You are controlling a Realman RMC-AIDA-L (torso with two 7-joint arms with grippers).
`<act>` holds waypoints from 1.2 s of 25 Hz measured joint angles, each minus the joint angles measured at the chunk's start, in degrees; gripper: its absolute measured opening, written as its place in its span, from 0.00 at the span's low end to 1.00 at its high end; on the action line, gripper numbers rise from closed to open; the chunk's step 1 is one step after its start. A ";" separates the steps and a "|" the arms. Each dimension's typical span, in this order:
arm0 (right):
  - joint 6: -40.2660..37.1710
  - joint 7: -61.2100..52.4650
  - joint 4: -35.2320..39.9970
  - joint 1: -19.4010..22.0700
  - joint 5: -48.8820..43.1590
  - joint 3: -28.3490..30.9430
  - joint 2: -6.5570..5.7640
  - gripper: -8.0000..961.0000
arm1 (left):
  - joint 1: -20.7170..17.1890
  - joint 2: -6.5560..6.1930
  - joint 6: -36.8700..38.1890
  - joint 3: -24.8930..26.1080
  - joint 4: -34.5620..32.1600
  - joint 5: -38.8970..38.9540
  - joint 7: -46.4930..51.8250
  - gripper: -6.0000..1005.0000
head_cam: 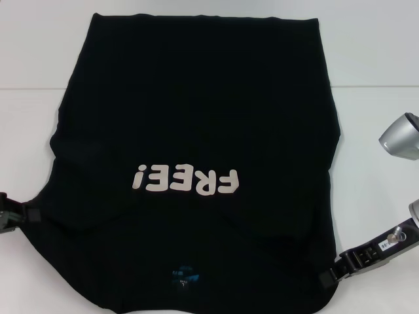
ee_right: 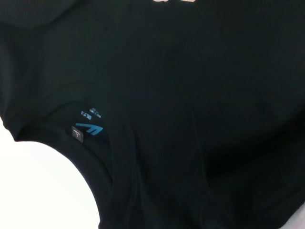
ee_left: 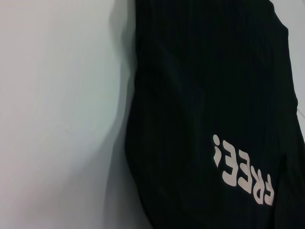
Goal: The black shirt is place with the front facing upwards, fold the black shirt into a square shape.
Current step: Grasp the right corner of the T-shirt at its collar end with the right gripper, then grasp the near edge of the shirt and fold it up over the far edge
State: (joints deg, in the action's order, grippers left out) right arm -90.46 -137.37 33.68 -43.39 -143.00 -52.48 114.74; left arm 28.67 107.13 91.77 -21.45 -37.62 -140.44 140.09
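The broad white matte table [head_cam: 39, 131] fills the head view, and nearly all of its middle is covered by the large plain black soft-fabric short-sleeved T-shirt [head_cam: 196, 118]. The shirt lies flat with its front up, its hem at the far side of the table and its neckline at the near edge closest to the robot. Both sleeves appear folded in over the body, so the outline narrows toward the far hem and bulges at the shoulders.

Across the chest run pale pinkish-white block letters reading "FREE!" [head_cam: 185, 181] (upside down from the head camera, since the collar points toward the robot). The left wrist view catches the same lettering [ee_left: 243, 174] on the dark cloth beside bare table [ee_left: 57, 114].

At the shirt's near right corner the black rigid right gripper [head_cam: 330, 275] meets the fabric edge, with its silver arm segment [head_cam: 400, 136] rising behind it. Whether its fingers are together or apart on the cloth cannot be told. At the left shoulder the black left gripper [head_cam: 19, 216] is closed on the shirt's edge.

Smallest is the blue neck label [head_cam: 182, 271] just inside the collar, clearer in the right wrist view [ee_right: 90, 128], with a small dark size tag [ee_right: 77, 134] beside it.
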 joint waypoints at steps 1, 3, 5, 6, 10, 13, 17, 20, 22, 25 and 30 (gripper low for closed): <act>0.00 0.00 -0.10 -0.04 0.00 0.00 0.00 0.19 | 0.00 0.00 0.00 0.00 0.00 0.00 0.00 0.03; 0.00 0.00 -0.21 -0.09 0.00 0.00 0.00 0.15 | 0.01 0.00 0.00 0.01 0.00 0.00 0.00 0.03; 0.00 0.00 -0.16 -0.10 0.00 0.01 -0.02 0.11 | 0.03 0.00 0.02 0.01 -0.01 0.00 -0.01 0.03; 0.00 0.00 -0.09 -0.11 0.00 0.01 -0.03 0.09 | 0.04 0.00 0.02 0.01 -0.01 0.00 -0.07 0.03; -0.26 0.27 0.17 -0.22 0.00 0.05 -0.31 0.06 | 0.06 0.06 0.14 -0.04 0.26 0.00 -0.60 0.03; -0.78 0.68 0.31 -0.49 0.00 0.09 -0.86 0.06 | 0.07 0.09 0.69 -0.31 0.73 -0.13 -0.76 0.03; -2.08 1.81 0.59 -0.48 0.31 0.63 -2.34 0.06 | -0.22 0.06 2.47 -0.41 1.52 -0.21 -0.92 0.03; -2.88 2.67 0.98 -0.01 0.39 1.03 -3.38 0.06 | -0.37 0.00 4.71 -0.40 2.48 -0.12 -1.68 0.03; -3.55 3.33 1.13 0.27 0.38 1.71 -3.97 0.06 | -0.47 -0.01 5.27 -0.37 2.68 -0.12 -1.79 0.03; -5.16 4.75 1.15 0.66 0.25 2.66 -4.75 0.06 | -0.69 0.02 7.74 -0.41 3.03 -0.12 -1.89 0.03; -8.53 6.99 1.35 2.00 0.21 3.43 -5.91 0.06 | -1.03 0.12 12.42 -1.67 4.65 -0.60 -3.22 0.03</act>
State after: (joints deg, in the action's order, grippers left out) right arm -98.99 -130.38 35.04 -41.40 -142.79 -49.05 108.83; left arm 27.64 107.25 104.19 -23.12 -32.97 -141.04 136.87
